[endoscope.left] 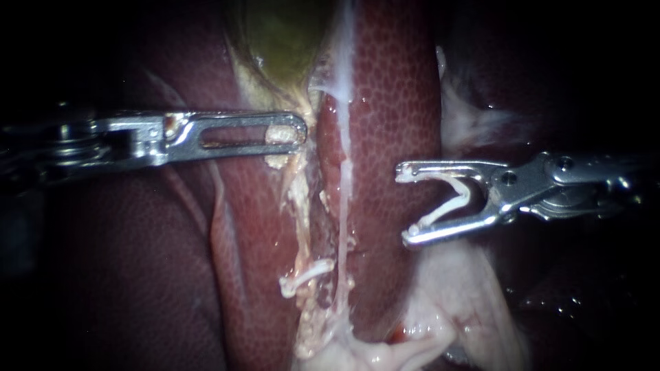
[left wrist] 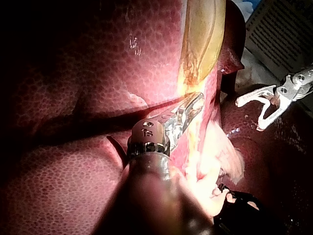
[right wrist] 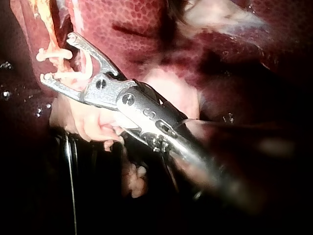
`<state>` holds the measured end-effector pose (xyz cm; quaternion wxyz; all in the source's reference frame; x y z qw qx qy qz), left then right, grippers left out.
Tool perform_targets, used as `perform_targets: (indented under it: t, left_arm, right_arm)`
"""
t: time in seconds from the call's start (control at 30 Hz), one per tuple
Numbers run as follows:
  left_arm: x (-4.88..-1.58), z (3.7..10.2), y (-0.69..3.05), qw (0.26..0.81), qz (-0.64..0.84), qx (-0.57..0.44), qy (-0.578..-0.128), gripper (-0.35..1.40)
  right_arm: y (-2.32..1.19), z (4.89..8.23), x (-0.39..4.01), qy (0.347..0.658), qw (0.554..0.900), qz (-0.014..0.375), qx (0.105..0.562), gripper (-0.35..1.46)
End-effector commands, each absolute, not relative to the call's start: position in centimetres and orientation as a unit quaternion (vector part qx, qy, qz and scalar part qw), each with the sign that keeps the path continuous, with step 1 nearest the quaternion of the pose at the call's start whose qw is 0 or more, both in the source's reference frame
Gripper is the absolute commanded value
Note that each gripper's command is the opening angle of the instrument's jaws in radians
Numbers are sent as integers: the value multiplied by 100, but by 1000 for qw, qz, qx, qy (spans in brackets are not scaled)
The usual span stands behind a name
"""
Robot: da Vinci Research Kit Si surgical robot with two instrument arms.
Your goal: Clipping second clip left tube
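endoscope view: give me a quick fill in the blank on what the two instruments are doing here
1. The left instrument has its jaws shut on pale tissue just below the yellow-green ____.
2. The right instrument holds an open white ____ between its wide-standing jaws, clear of the tubes.
3. On the left tube, ____ seated clip is already in place.

Missing words: gallbladder; clip; one.
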<state>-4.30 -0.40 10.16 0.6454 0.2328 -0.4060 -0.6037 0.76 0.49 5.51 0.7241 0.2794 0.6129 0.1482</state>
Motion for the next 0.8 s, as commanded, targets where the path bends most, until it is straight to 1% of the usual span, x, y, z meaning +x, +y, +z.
perform_targets:
  t: [0.03,0.3,0.47,0.8]
  left_arm:
    - [-429,1016,-40,645,-604,233,-406,-35]
    - [-421,1002,-40,645,-603,236,-405,-35]
    - [-405,986,-36,645,-603,240,-404,-35]
    - [-379,954,-27,632,-611,233,-416,-35]
  right_arm:
    - [48,551,76,613,724,148,279,60]
    - [49,552,78,613,724,149,279,60]
    - [48,553,80,613,724,149,278,60]
    - [48,553,81,614,724,150,278,60]
